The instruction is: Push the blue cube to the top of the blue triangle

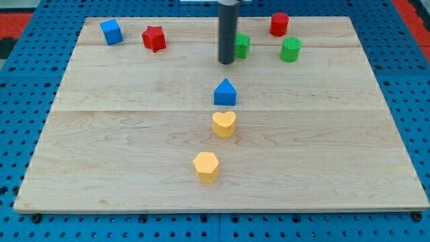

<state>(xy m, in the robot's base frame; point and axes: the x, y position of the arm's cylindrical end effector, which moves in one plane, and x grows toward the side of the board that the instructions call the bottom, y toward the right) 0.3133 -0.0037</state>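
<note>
The blue cube (111,31) sits near the board's top left corner. The blue triangle (225,93) sits near the middle of the board, a little above centre. My tip (226,62) stands above the blue triangle, apart from it, and far to the right of the blue cube. The rod hides part of a green block (241,45) just to its right.
A red star (154,38) lies just right of the blue cube. A red cylinder (279,24) and a green cylinder (290,50) sit at the top right. A yellow heart (224,124) lies just below the blue triangle, and a yellow hexagon (206,166) lower still.
</note>
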